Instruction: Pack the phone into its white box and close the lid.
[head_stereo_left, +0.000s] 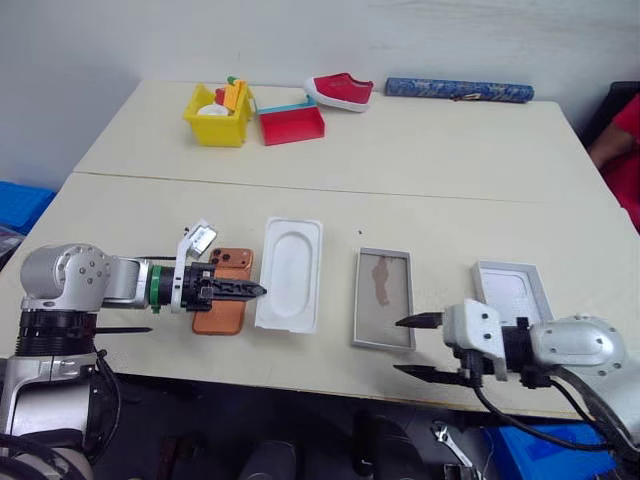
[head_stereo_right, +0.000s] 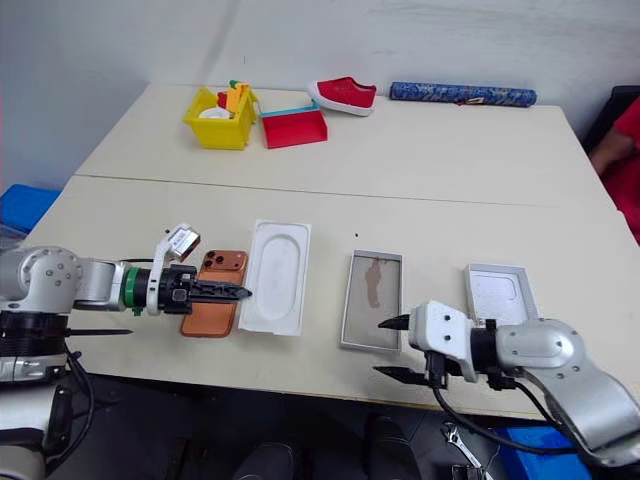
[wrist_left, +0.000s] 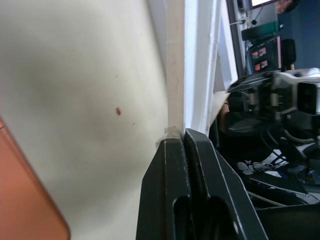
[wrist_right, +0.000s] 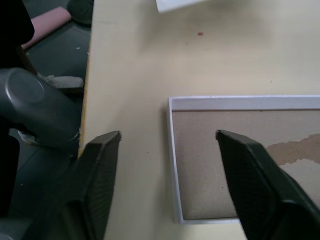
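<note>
One red speck (wrist_left: 118, 111) beside phone (wrist_left: 25, 200)

No legible text, label, brand, number or sign in any view. Small tag on the left wrist mount (head_stereo_left: 201, 238): pale, with marks too small to read. Blue patterned roll (head_stereo_left: 459, 90) at the table's far edge: print visible, no letters made out. Lid (head_stereo_left: 510, 292): faint outline on inner face, no writing. White box (head_stereo_left: 384, 297): brown smudge on floor, no lettering. Phone (head_stereo_left: 226, 298): plain copper-orange back, no logo discernible. Red shoe (head_stereo_left: 340, 91) and yellow bin (head_stereo_left: 217, 114): no markings readable.
</note>
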